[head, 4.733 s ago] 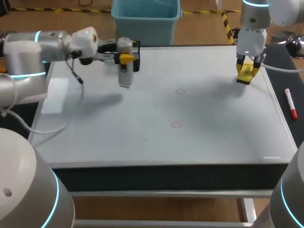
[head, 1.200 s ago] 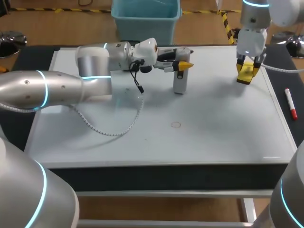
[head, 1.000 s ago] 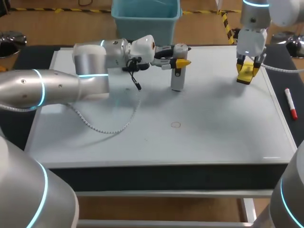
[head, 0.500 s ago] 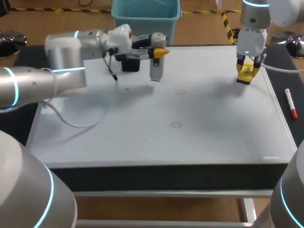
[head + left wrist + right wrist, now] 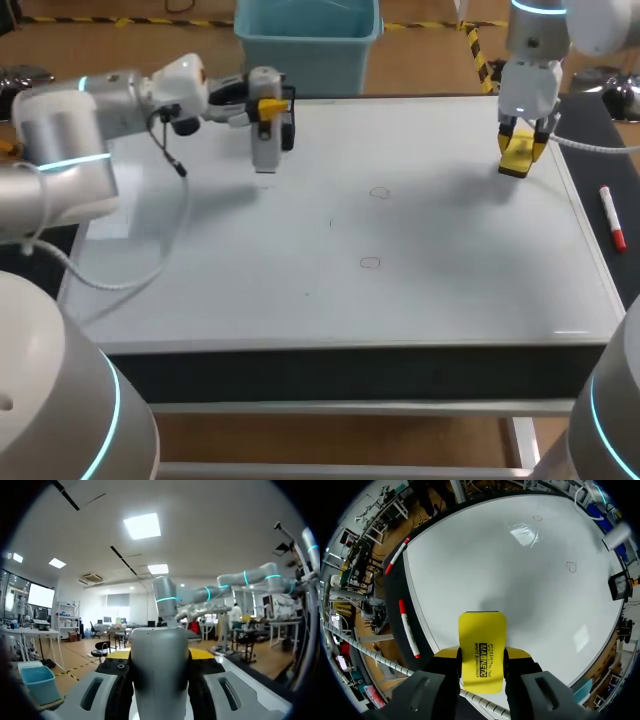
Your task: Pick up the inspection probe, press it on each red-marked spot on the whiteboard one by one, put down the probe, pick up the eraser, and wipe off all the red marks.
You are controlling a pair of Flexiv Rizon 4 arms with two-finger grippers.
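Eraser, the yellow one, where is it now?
In the head view the eraser is held in the right pincer above the whiteboard, at its far right corner, near the red marker.

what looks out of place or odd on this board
Nothing is spilled or damaged. A red and white marker pen lies off the white whiteboard, on the dark strip beside its right edge. The grey cylindrical probe and yellow rectangular eraser are held in the left and right jaws.
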